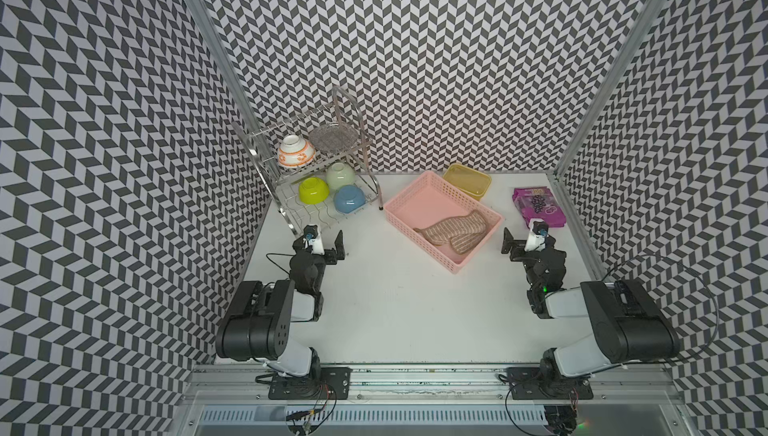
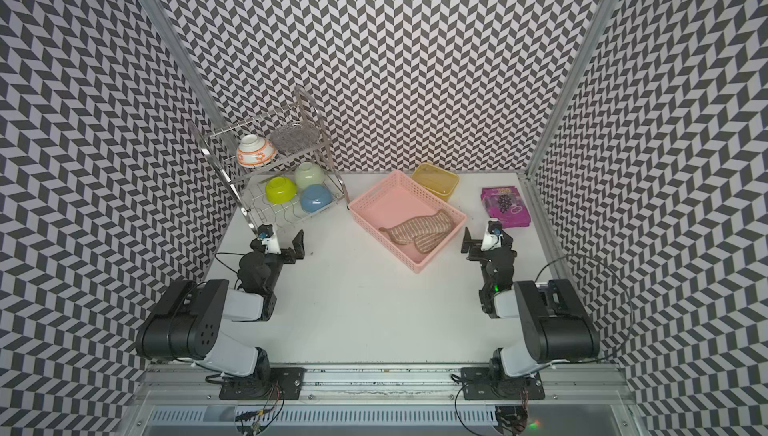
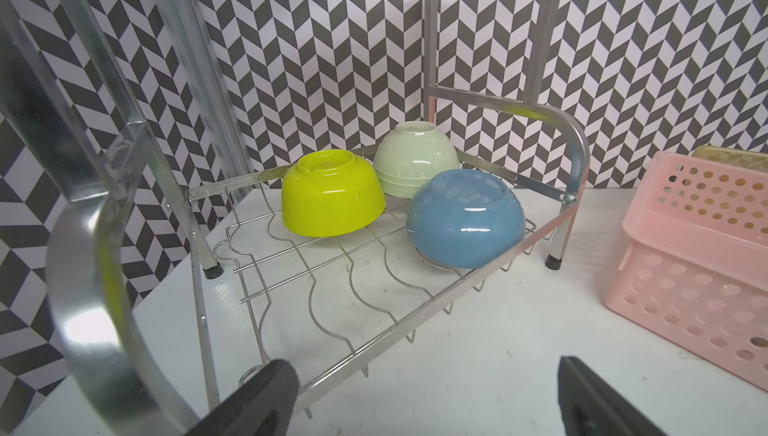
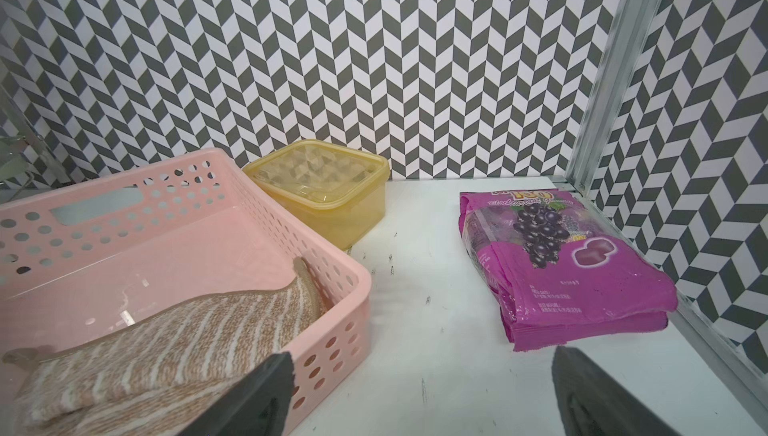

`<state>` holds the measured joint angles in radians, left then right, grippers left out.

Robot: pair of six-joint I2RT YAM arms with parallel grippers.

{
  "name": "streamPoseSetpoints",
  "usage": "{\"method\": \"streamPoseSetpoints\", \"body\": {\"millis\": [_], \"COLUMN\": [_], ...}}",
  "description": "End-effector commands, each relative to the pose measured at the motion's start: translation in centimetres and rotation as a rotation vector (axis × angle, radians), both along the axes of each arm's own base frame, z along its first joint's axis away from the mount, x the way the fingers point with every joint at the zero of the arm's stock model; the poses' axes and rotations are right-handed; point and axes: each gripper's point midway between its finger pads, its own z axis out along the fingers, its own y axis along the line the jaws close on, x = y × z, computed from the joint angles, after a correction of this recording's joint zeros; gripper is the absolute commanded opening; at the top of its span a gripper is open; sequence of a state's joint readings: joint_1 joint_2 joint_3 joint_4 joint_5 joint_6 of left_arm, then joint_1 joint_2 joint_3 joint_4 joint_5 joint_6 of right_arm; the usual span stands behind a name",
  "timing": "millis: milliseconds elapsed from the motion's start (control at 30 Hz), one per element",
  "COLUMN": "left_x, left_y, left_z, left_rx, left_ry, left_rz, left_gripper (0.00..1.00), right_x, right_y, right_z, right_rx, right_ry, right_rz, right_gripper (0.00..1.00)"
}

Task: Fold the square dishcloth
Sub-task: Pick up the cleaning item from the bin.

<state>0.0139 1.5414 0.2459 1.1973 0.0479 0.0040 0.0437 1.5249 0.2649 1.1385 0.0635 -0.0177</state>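
Inside the pink basket (image 1: 417, 242): the square dishcloth (image 1: 453, 232) lies bunched and doubled over itself in the near-right corner. One end climbs the right wall.
Basket's place: it sits askew on the bench (image 1: 395, 309), right of centre and toward the far edge.
Why it lies so: probably dropped in loose, since no edge is squared to another. Folding has not begun.
Left gripper (image 3: 424, 405): jaws wide apart with nothing between them. It waits by the near corner of the dish rack (image 3: 332, 288), well apart from the cloth.
Right gripper (image 4: 424, 371): also spread wide and empty. It sits just outside the basket's right corner, so it is the nearer arm to the cloth.
In the way: the basket walls hem the cloth in. It likely has to be lifted onto the bare middle of the bench before it can be laid flat.
Around: a yellow lidded box (image 1: 467, 180) sits just beside the basket's far-right wall. A purple sweet packet (image 1: 538, 205) lies near the bench's right edge.
On the rack: upturned bowls in lime (image 3: 332, 197), pale green (image 3: 415, 159) and blue (image 3: 465, 222), none of them in the path.
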Motion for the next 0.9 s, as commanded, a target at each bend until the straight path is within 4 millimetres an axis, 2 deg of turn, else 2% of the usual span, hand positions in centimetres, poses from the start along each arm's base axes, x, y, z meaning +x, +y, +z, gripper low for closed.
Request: {"method": "streamPoseSetpoints", "body": {"millis": [0,567,667,867], "left_x": [0.5,0.5,0.5,0.7], "left_y": [0.1,0.1,0.1,0.3], "left_z": [1.0,1.0,1.0,1.3], "left_rx": [0.0,0.0,0.0,-0.004], "left_ry": [-0.037,-0.036,-0.038,-0.036], "left_rz": [-0.004,-0.004,-0.004,0.005], "left_gripper": [1.0,1.0,1.0,1.0], "right_x": [0.5,0.4,0.6,0.1], "right_y": [0.1,0.1,-0.5,-1.9], "right_z": [1.7,1.7,2.1,4.2], "right_rx": [0.005,0.005,0.022,0.049], "right_ry": [-0.065,-0.068,-0.071,-0.089], "right_rz": [-0.004,-0.004,-0.039,-0.121], "right_gripper": [1.0,1.0,1.0,1.0]}}
